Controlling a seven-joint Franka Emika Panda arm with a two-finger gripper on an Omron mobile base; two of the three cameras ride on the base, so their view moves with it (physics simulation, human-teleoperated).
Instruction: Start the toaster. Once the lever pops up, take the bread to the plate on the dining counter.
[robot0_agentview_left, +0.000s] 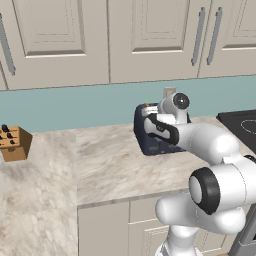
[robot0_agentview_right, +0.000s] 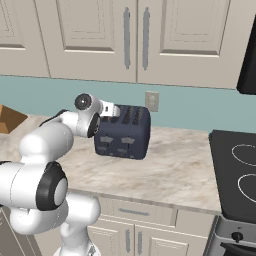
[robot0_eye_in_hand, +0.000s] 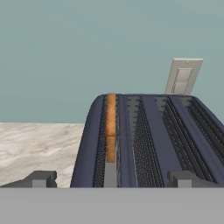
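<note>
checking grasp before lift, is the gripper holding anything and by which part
Nothing is held: the gripper is open, its fingertips apart above the toaster, the bread still in its slot.

Kitchen: cupboards (robot0_agentview_left: 60, 30) across top, marbled worktop (robot0_agentview_left: 110, 160) w/ toaster (robot0_agentview_right: 125, 132) at centre, hob (robot0_agentview_right: 237, 170) at right.

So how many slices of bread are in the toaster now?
1. The bread stands in the leftmost slot of the toaster in the hand view; the other slots look empty.

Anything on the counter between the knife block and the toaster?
No. In the left base view, bare marbled counter runs from the knife block to the toaster.
</note>
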